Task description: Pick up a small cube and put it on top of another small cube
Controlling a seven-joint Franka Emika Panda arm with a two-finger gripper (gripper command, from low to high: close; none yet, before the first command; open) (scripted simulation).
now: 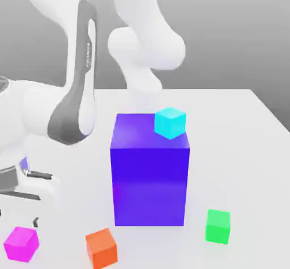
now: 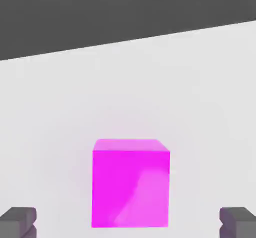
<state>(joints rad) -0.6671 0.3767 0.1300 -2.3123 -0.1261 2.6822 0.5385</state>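
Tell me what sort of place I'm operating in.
Probably a simulated robotics test scene: a plain white tabletop, a featureless grey backdrop, and glossy plain blocks like the big blue block and cyan cube.

The Franka Emika Panda arm (image 1: 79, 86) is presenting smooth, rounded white links; one is carrying a dark grey curved band with small lettering. The two gripper fingertips (image 2: 239, 223) are showing dark grey, blocky forms.
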